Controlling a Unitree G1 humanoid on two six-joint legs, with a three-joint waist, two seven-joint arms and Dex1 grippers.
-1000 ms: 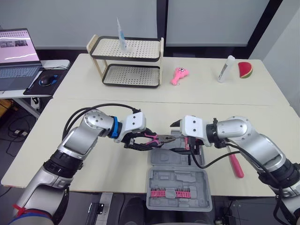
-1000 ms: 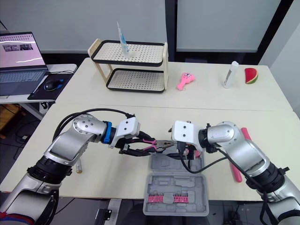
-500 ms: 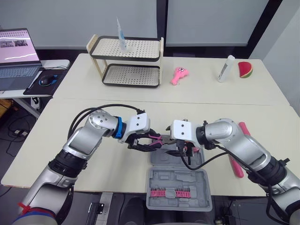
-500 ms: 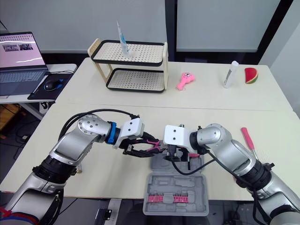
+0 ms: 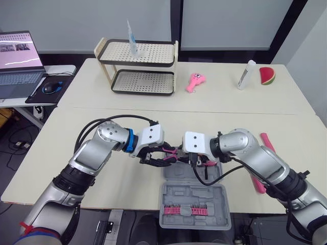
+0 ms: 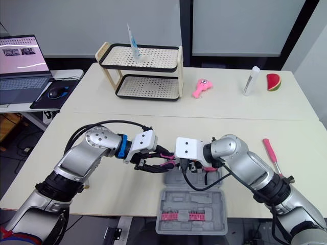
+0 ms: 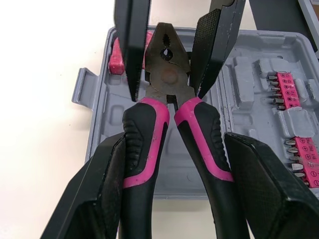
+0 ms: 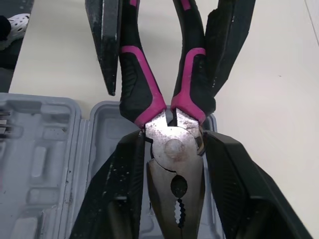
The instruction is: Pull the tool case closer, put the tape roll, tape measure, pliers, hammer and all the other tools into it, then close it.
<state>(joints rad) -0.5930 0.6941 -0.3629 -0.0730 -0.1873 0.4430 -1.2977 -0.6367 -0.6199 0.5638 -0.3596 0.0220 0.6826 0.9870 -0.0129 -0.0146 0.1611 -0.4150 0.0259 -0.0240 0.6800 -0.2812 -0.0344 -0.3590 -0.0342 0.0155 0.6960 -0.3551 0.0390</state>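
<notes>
Black pliers with pink handles (image 5: 172, 151) hang level over the back left corner of the open grey tool case (image 5: 194, 196). My left gripper (image 5: 156, 155) is shut on the two spread handles (image 7: 149, 144). My right gripper (image 5: 188, 159) faces it from the other side. Its fingers (image 8: 124, 164) press against both sides of the pliers' steel head (image 8: 174, 149). A pink strip of bits (image 5: 186, 210) sits in the case's near half. A pink-handled tool (image 6: 267, 146) lies on the table to the right of the case.
A two-tier rack (image 5: 138, 66) stands at the back left of the far table. A pink toy (image 5: 194, 81), a white bottle (image 5: 246, 75) and a watermelon slice (image 5: 266, 75) lie to the right of the rack. A laptop (image 5: 18, 56) sits on a side desk far left.
My right gripper moved left to the pliers' head and its wide-open fingers closed around it. The left gripper shifted slightly right, still holding the handles.
</notes>
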